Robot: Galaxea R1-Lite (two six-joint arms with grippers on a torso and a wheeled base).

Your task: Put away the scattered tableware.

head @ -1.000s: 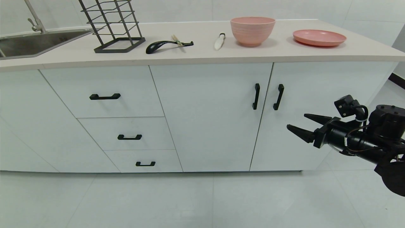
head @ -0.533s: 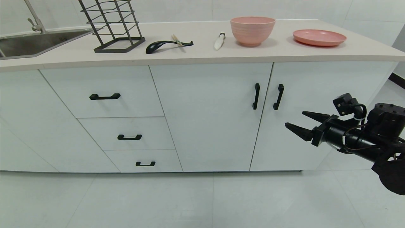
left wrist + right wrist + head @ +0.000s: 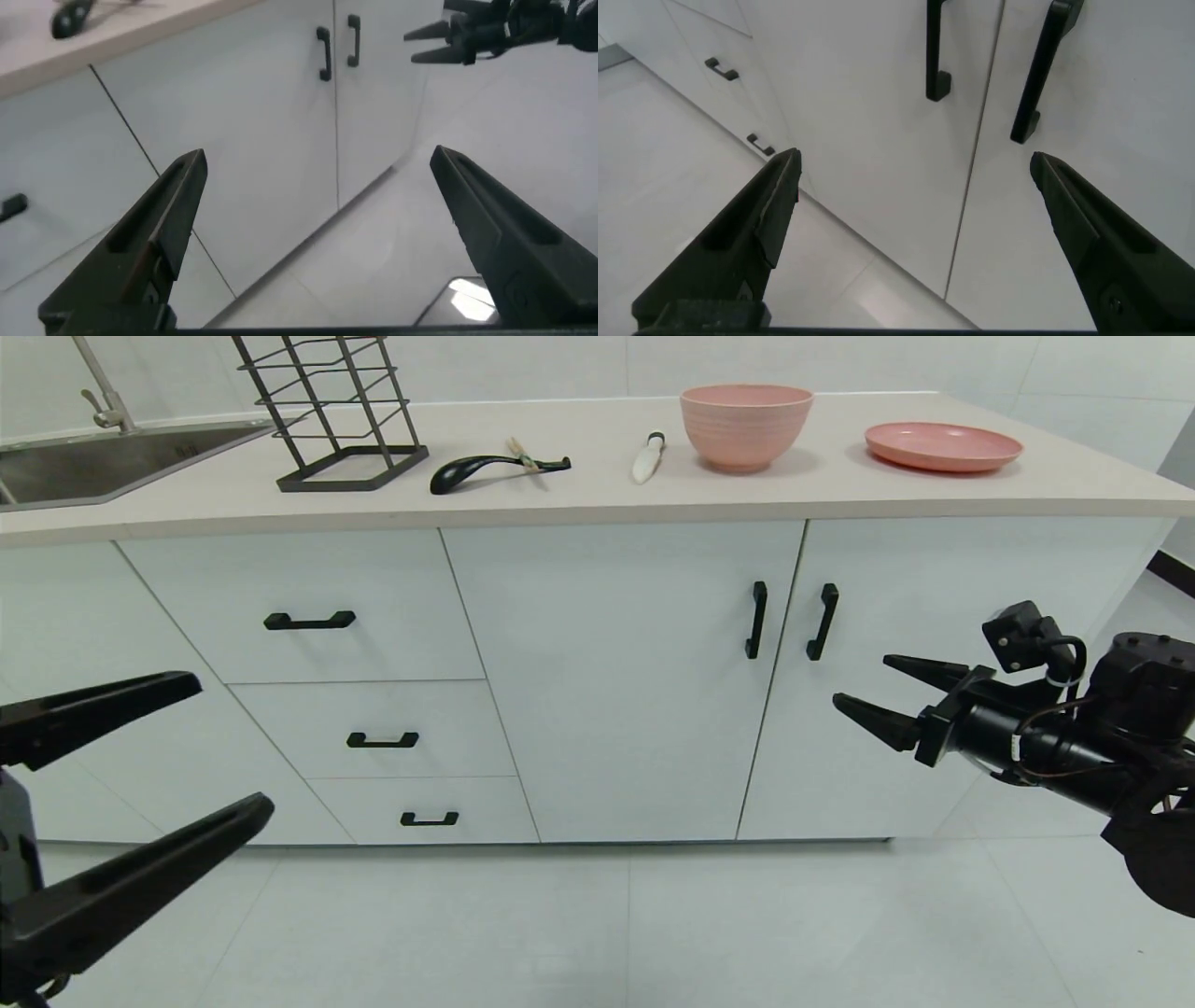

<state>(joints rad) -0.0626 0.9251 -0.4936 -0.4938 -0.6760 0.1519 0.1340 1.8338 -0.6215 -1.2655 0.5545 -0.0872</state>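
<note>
On the counter lie a pink bowl, a pink plate, a black spoon with wooden chopsticks across its handle, and a small white utensil. My right gripper hangs open in front of the cabinet's right door, below the two door handles. My left gripper is open and empty, low at the left in front of the plain panel left of the drawers. The left wrist view also catches the right gripper far off.
A black wire rack stands on the counter beside the sink and tap. Three drawers with black handles sit under the counter's left part. Bare tiled floor spreads below the cabinet.
My left gripper has come into the head view at the lower left. My right gripper has risen a little and edged left toward the door handles.
</note>
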